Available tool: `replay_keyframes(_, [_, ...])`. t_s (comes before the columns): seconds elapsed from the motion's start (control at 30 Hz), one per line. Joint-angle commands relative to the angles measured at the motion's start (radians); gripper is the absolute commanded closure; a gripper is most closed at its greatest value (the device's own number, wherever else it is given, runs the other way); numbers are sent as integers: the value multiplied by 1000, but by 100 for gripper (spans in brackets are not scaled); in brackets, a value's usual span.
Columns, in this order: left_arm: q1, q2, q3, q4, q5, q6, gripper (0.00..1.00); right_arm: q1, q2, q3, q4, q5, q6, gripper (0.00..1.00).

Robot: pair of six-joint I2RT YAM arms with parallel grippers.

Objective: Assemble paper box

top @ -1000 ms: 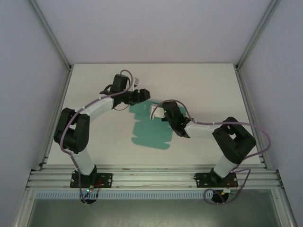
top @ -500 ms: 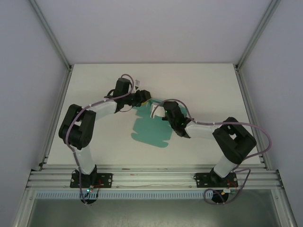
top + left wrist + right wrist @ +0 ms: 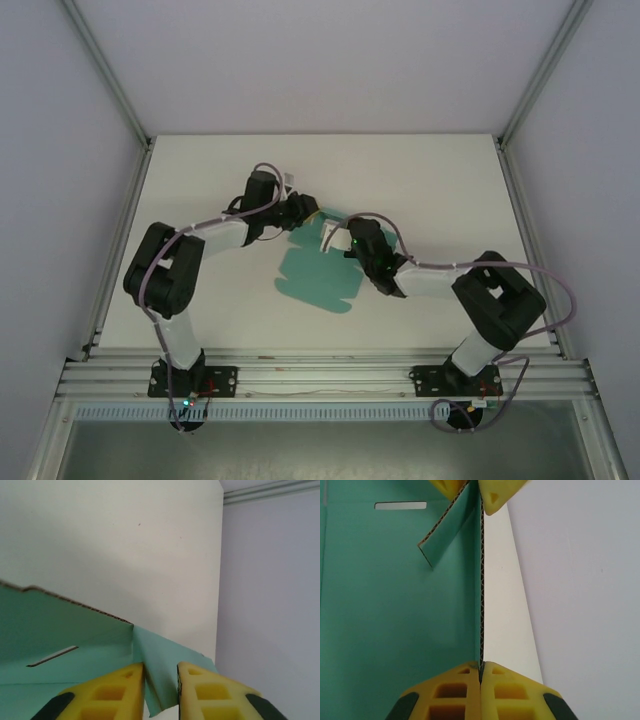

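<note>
The right gripper (image 3: 481,672) pinched an upright wall of the paper box (image 3: 395,605); the left gripper (image 3: 161,669) stood open around its corner flap. The white tabletop (image 3: 420,180) lay between pale walls (image 3: 320,60).

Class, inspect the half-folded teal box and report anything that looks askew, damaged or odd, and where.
One small corner flap of the paper box slants inward from the upright side wall, not square to it, near the left end effector. I see no tears or crushing.
</note>
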Motion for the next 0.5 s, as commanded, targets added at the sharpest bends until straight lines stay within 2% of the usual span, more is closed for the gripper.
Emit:
replay_keyframes(0.0, [-4, -117, -50, -85, -62, 139, 53, 15, -59, -11, 60, -30, 56, 100])
replay_keyframes(0.1, [25, -235, -140, -154, -151, 251, 16, 3, -95, -25, 30, -46, 82, 100])
replay_keyframes(0.17, [60, -314, -213, -209, -239, 304, 0, -9, -121, -34, 12, -64, 114, 100])
replay_keyframes(0.23, [107, -378, -284, -254, -311, 352, 0, -21, -155, -44, -25, -99, 138, 100])
replay_keyframes(0.33, [185, -426, -356, -281, -347, 379, 0, -37, -193, -54, -55, -138, 180, 100])
replay_keyframes(0.47, [229, -424, -391, -243, -319, 418, 0, -44, -221, -56, -73, -152, 208, 100])
